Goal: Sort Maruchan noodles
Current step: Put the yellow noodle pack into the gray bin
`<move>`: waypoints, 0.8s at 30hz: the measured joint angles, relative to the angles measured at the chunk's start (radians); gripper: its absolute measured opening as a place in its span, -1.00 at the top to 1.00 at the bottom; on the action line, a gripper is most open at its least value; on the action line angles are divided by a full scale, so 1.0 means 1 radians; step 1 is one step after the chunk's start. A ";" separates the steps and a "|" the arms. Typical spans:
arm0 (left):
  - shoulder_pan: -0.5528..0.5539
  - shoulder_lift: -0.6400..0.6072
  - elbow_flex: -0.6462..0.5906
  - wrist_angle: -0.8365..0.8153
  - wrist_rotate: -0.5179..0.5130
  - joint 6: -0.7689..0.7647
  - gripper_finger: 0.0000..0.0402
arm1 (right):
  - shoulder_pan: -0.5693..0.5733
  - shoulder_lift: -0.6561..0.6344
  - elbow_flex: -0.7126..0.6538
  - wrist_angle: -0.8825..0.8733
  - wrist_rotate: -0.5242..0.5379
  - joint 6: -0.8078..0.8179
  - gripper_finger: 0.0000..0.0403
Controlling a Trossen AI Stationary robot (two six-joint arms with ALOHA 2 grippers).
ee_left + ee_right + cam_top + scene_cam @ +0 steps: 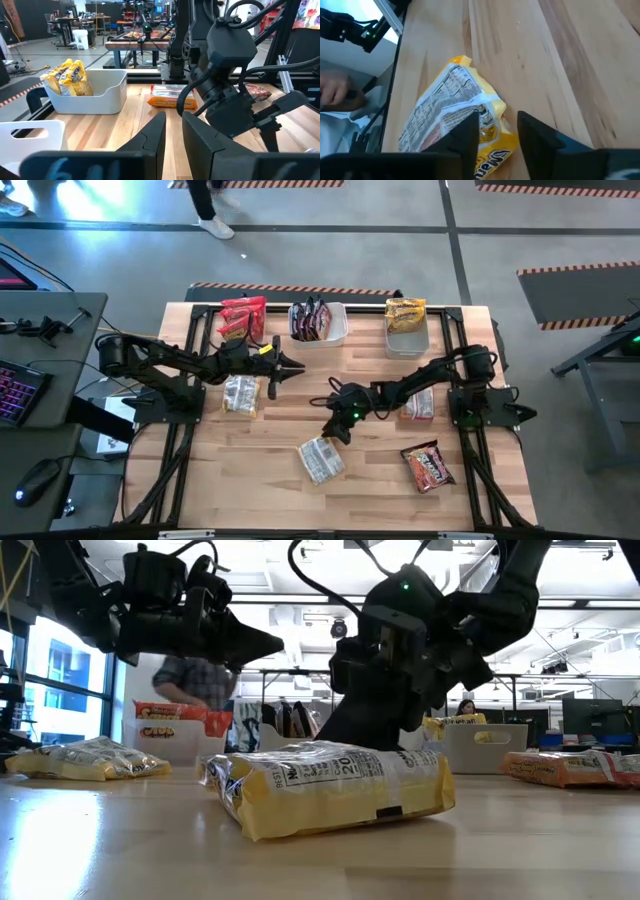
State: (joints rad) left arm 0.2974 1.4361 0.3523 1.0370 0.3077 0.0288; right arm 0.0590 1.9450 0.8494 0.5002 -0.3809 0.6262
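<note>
The Maruchan noodles are flat crinkly packets. One yellow packet (320, 460) (330, 785) (455, 105) lies on the wood near the table's middle. My right gripper (337, 430) (497, 117) slants down onto its far end and is closing on it. My left gripper (290, 367) (172, 117) hovers level left of the middle. Its fingers are together and hold nothing. Loose packets lie flat: a yellow one (240, 395), an orange one (418, 405) and a dark red one (428, 465). My right gripper has the yellow packet's far end (492, 127) between its two fingers (470, 130). It comes slanting down from the table's far right side. The packet lies flat on the table, printed back up. The fingers hide how much of the end they have.
Three white tubs stand along the far edge: red packets at the left (240, 318), dark packets in the middle (315, 322), yellow packets at the right (405, 315). Bare wood lies along the near edge. A person's legs show beyond the table.
</note>
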 joint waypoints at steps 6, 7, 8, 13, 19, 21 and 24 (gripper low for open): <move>0.000 0.000 0.000 0.000 0.000 0.001 0.74 | 0.000 0.000 0.000 -0.014 -0.021 0.003 0.69; 0.000 0.000 0.000 0.000 0.000 0.001 0.74 | 0.000 0.000 0.000 -0.018 -0.021 0.003 0.74; 0.000 0.000 0.000 0.000 0.000 0.001 0.74 | 0.000 0.000 0.000 -0.025 -0.020 0.001 0.80; 0.000 0.000 0.000 -0.001 0.000 0.000 0.74 | -0.018 -0.007 0.000 -0.060 -0.005 -0.046 0.97; 0.000 0.000 0.000 -0.003 0.001 0.001 0.74 | -0.073 -0.070 0.000 -0.151 0.040 -0.123 1.00; 0.000 0.000 0.000 -0.007 0.001 0.001 0.74 | -0.092 -0.104 0.000 -0.193 0.043 -0.153 1.00; 0.000 0.000 0.001 -0.036 0.003 0.001 0.74 | -0.121 -0.165 0.000 -0.266 0.076 -0.208 1.00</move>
State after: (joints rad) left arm 0.2972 1.4361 0.3532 1.0013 0.3107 0.0294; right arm -0.0617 1.7798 0.8497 0.2343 -0.3052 0.4182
